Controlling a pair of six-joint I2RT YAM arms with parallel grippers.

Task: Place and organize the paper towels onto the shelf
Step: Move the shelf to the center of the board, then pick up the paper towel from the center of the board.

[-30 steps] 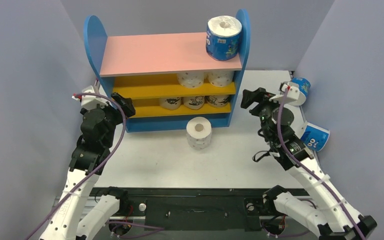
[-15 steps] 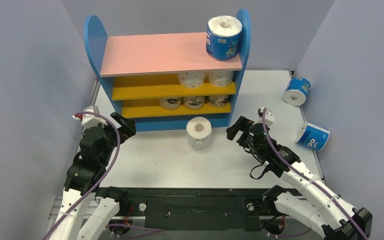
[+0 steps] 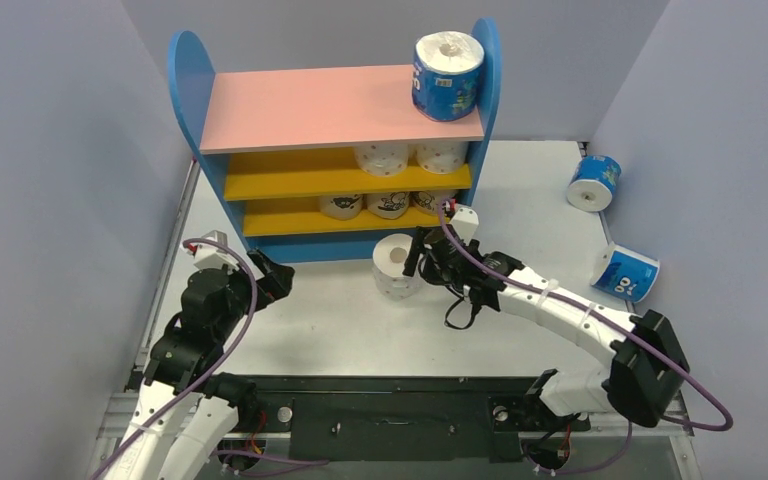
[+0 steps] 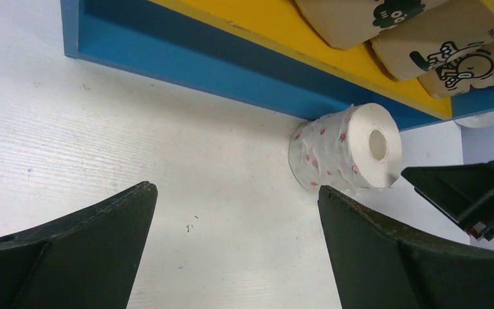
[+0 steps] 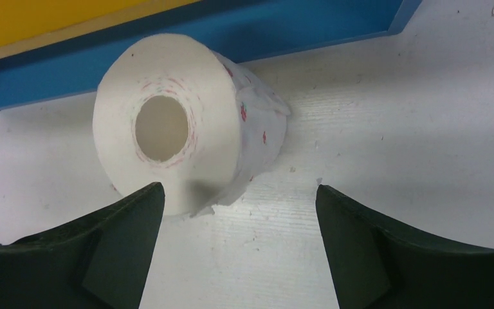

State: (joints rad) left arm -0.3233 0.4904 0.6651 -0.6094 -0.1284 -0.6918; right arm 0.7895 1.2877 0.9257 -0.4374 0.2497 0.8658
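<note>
R tool (image 5: 237, 193) released, beside dotted roll (image 5: 167, 122) (upright, by shelf (image 3: 310, 105) base); L tool (image 4: 237, 193) released too.

One roll (image 3: 448, 75) is set on the right end of the shelf (image 3: 310, 110) top board. Two rolls (image 3: 381, 157) are kept on its upper inner board and three rolls (image 3: 388, 204) on the lower, all toward the right. A standing roll (image 3: 398, 265) is placed on the table (image 3: 340, 320) just before the shelf base. Two lying rolls (image 3: 594, 182) are left well right of the shelf.

Left claw (image 3: 274, 276) and right claw (image 3: 416, 258), jaws wide apart.
</note>
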